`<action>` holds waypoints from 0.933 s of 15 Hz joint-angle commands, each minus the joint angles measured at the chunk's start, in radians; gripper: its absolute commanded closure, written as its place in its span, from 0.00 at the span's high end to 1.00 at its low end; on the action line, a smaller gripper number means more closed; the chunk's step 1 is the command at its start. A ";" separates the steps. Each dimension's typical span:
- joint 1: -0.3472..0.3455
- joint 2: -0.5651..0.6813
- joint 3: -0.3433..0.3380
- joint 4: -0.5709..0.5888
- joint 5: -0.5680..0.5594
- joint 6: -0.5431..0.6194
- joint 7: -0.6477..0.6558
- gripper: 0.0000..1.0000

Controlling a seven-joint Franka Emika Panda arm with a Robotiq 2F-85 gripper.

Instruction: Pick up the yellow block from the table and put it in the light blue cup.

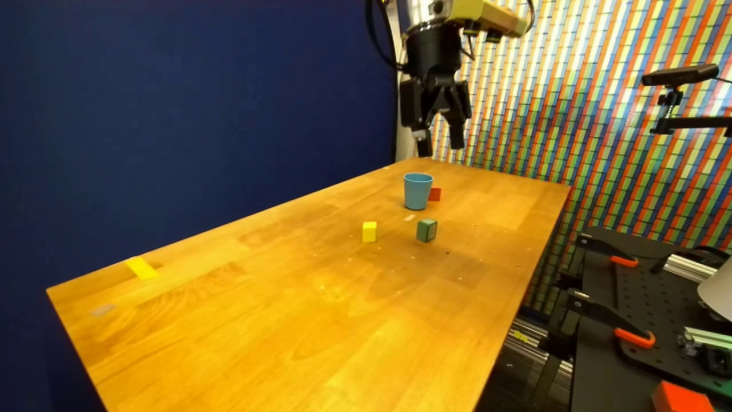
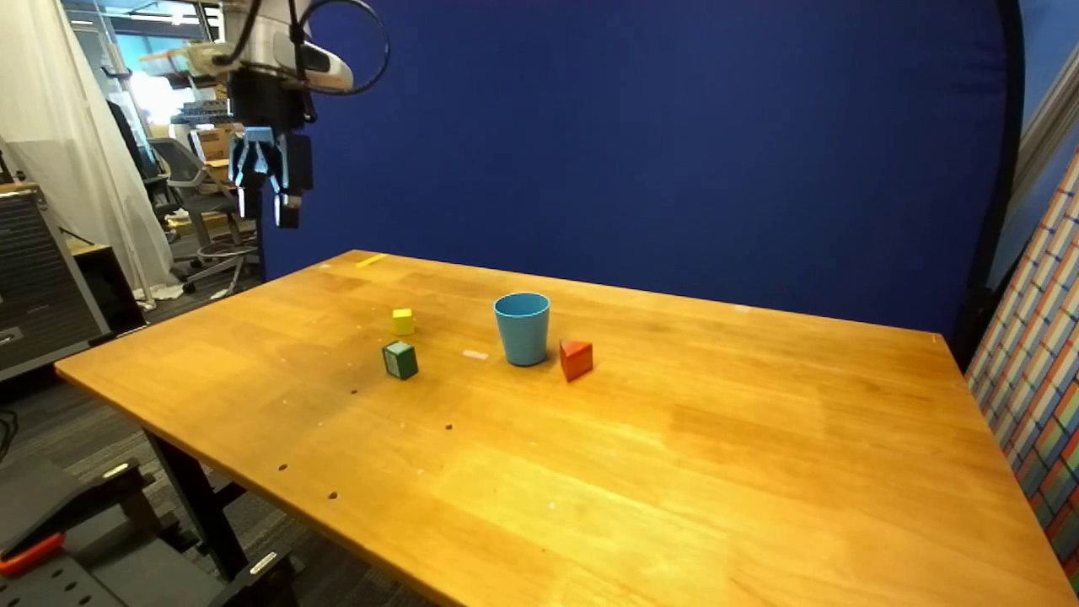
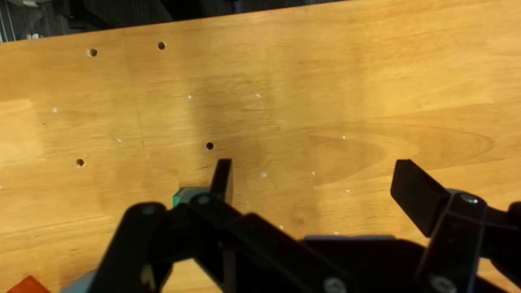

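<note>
The yellow block (image 1: 369, 232) (image 2: 403, 322) sits on the light brown wooden table (image 1: 297, 332) (image 2: 716, 506) (image 3: 366, 73). It does not show in the wrist view. The light blue cup (image 1: 418, 191) (image 2: 523, 330) stands upright on the table, a short way from the yellow block. A sliver of the cup (image 3: 79, 283) shows at the wrist view's bottom left, mostly behind a finger. My gripper (image 1: 440, 145) (image 2: 268, 211) (image 3: 315, 179) is open and empty, high above the table. Only bare wood shows between its fingers.
A dark green block (image 1: 426, 229) (image 2: 399, 360) (image 3: 178, 197) sits near the yellow block. A red block (image 1: 435, 194) (image 2: 577, 360) (image 3: 28, 285) stands close beside the cup. Yellow tape (image 1: 142, 268) (image 2: 371, 260) lies at a table edge. A black cart (image 1: 595, 366) with clamps stands alongside.
</note>
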 commanded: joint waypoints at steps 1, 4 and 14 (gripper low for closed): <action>0.038 0.260 -0.031 0.192 -0.013 0.030 0.111 1.00; 0.054 0.448 -0.070 0.341 0.015 0.062 0.132 1.00; 0.030 0.749 -0.141 0.659 0.149 0.050 0.160 0.73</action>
